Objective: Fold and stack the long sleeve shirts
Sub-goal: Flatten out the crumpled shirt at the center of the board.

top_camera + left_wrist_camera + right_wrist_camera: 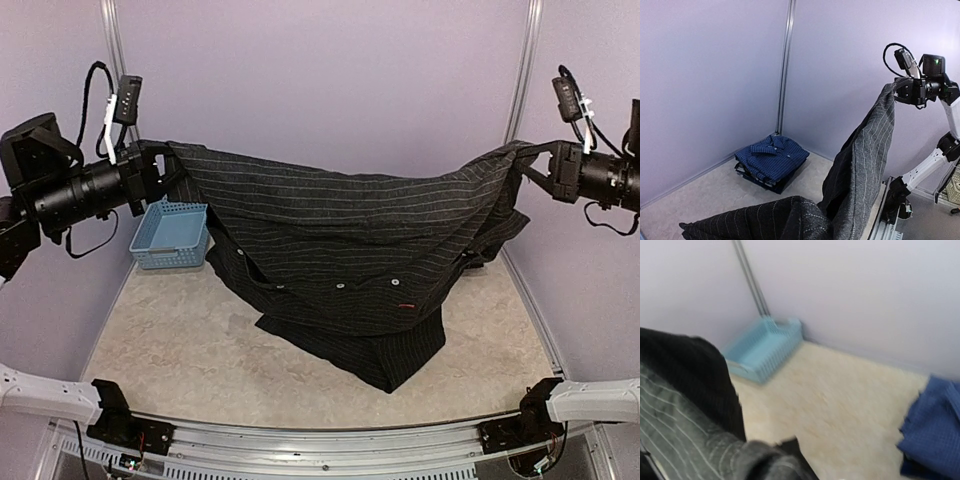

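Spanning both clamped jaws, black pinstripe shirt [340,230] sagging

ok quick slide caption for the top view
The left gripper and right gripper hold the black pinstriped shirt spread between them, hem on the table

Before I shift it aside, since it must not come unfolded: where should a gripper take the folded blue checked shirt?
Probably by the folded edge of the blue checked shirt that faces the open table, pinching through all layers and coming in from that side: the walls close the corner behind it and its collar points toward them.
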You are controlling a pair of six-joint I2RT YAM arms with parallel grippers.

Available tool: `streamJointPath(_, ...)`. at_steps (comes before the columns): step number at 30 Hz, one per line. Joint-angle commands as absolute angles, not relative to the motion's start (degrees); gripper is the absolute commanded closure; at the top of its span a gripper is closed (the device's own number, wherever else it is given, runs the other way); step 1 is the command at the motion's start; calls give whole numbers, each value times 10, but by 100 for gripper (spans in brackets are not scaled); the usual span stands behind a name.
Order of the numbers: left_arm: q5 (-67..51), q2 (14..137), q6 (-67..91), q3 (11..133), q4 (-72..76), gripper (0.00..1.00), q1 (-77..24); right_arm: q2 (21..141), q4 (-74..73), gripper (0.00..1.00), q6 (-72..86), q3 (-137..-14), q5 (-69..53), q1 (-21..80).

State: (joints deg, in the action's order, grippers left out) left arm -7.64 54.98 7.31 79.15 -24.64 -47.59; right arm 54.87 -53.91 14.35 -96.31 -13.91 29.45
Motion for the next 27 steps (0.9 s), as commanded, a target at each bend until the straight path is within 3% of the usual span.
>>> streamJointPath(1,-95,535,64,822,-215,100,-499,530,-557,100,154,-1027,-175,290)
streamJointPath(7,-81,533,67,836,-204,100,-505,534,-569,100,155,-1078,-146,290)
streamJointPath(15,157,634,63,835,-215,100,-475,596,-518,100,148,-960,52,290)
streamJointPath(20,127,742,91,828,-177,100,-356,707,-467,100,120,-939,172,285)
streamJointPath(27,59,914,90,888,-142,100,-265,896,-395,100,79,-988,81,205)
